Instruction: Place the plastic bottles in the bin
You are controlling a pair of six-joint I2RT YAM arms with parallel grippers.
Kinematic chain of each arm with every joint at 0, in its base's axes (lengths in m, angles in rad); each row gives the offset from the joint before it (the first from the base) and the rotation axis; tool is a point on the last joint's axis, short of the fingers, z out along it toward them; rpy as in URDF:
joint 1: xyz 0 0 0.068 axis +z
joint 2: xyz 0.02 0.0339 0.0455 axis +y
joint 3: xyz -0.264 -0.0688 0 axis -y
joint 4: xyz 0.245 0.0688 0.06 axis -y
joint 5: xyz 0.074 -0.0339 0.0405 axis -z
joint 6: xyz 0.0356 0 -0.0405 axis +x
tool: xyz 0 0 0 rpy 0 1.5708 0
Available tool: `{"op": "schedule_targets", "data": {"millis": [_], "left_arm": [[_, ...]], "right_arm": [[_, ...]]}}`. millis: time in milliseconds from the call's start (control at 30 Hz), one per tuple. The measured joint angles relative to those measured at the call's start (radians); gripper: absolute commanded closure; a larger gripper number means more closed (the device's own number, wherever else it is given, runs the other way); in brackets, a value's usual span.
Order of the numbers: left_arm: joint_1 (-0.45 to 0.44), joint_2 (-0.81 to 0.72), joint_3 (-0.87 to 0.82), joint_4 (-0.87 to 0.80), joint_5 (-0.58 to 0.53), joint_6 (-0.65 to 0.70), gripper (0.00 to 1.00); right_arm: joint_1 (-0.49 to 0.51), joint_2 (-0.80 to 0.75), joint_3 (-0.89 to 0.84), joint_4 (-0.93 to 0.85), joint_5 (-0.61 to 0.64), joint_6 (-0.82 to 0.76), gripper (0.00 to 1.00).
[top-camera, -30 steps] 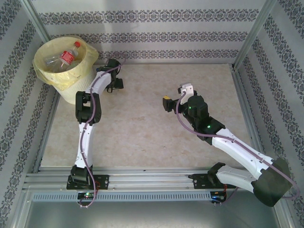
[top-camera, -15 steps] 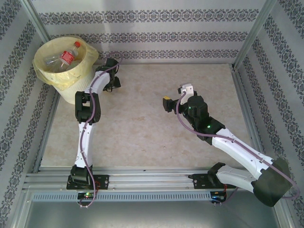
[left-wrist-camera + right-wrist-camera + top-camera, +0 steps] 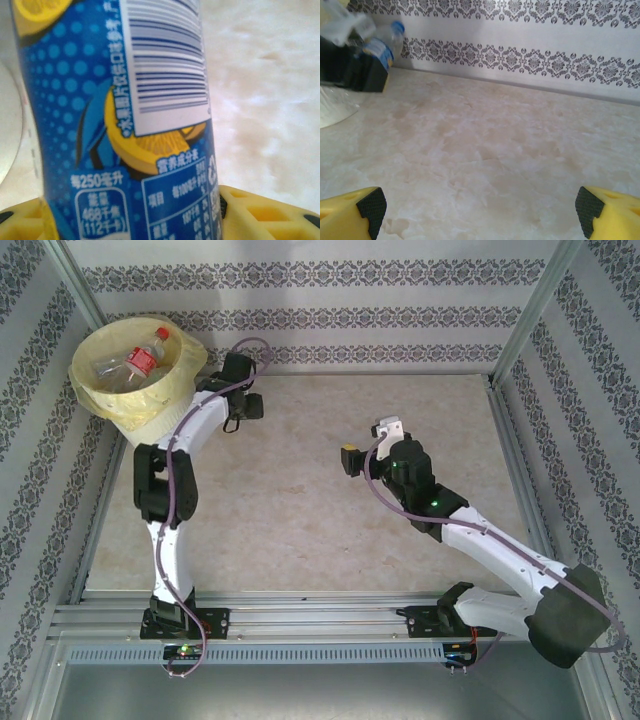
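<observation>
Bottle (image 3: 125,125) seemingly clamped in left pincer (image 3: 243,408); right pincer (image 3: 480,206) agape

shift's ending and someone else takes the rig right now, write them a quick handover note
Left tool: shut on a blue-label bottle, beside the bin, not yet over it.
Right tool: open, holding nothing, above the table.
Done: a red-label bottle and at least one more lie in the bin.
Left: carry the held bottle over the bin and release it.
</observation>
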Motion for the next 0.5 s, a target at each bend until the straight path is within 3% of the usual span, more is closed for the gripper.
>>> {"op": "schedule_targets", "data": {"millis": [267, 500], "left_arm": [[-0.002, -0.228, -0.071, 0.021, 0.071, 0.152, 0.53], [0.038, -0.314, 0.053, 0.011, 0.117, 0.275, 0.53]], "right_arm": [[0.000, 0.011, 0.013, 0.008, -0.004, 0.000, 0.02], [0.000, 0.040, 0.022, 0.018, -0.015, 0.000, 0.02]]}}
